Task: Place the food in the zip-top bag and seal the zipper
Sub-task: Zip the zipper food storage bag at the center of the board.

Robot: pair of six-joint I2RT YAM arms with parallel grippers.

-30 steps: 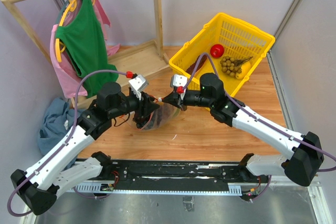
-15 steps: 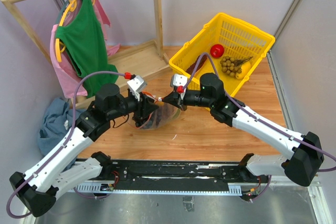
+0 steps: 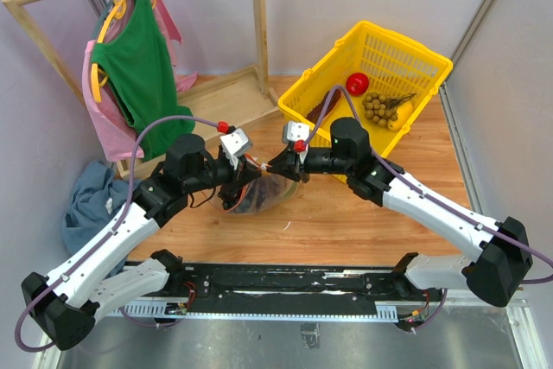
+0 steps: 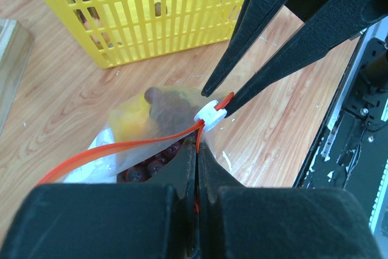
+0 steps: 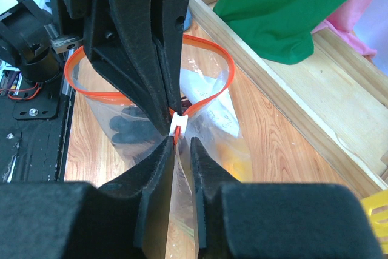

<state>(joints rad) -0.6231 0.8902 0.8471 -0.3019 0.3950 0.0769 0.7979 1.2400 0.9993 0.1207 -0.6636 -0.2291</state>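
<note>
One zip-top bag [image 3: 259,196] sat centre frame in top view, left gripper [image 3: 253,170] and right gripper [image 3: 272,165] over it. Left wrist: left jaws clamped on the zipper [image 4: 139,142], lower centre; food [image 4: 148,165] looked blurry inside. Right wrist: right jaws stood narrowly parted behind white slider [image 5: 176,122], mouth partly open. Sealing step; next probably needed the slider dragged along.

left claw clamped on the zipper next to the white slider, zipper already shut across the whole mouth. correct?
Not shut. The left claw does clamp the zipper next to the white slider, but the right wrist view shows the strip's two sides bowed apart in an open loop beyond it.
</note>
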